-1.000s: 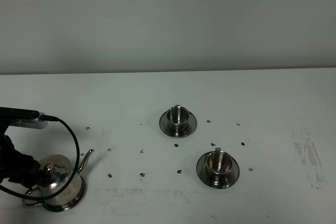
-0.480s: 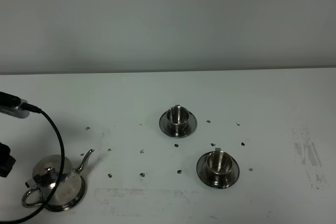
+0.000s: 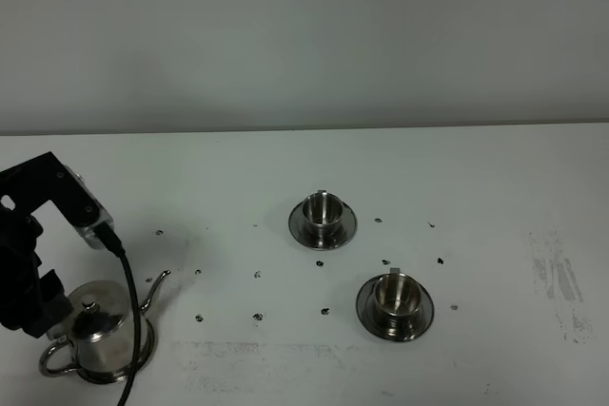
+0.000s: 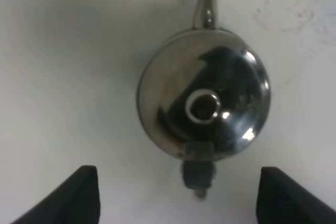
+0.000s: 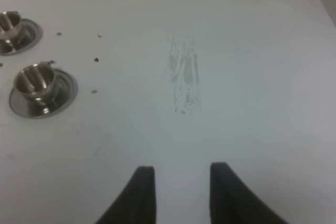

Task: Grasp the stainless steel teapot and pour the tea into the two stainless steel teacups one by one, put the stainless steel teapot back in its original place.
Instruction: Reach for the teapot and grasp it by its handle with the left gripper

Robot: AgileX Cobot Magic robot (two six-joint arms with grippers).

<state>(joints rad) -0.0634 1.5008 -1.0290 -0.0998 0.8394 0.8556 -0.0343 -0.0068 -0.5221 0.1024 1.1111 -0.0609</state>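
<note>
The stainless steel teapot stands at the front left on its flared base, spout towards the cups. In the left wrist view I look straight down on the teapot, with its handle nearest me. My left gripper is open above it, fingers wide on either side of the handle and not touching. The left arm hangs over the teapot's left side. One teacup stands mid-table, the other teacup to the front right, each on a small saucer. My right gripper is open and empty over bare table.
Small dark specks dot the white table between the teapot and the cups. A grey scuff marks the right side. Both cups show at one edge of the right wrist view. A black cable hangs from the left arm across the teapot.
The left arm drew back off the left edge half a second ago and has come back over the teapot. The teapot and both cups have not moved.
</note>
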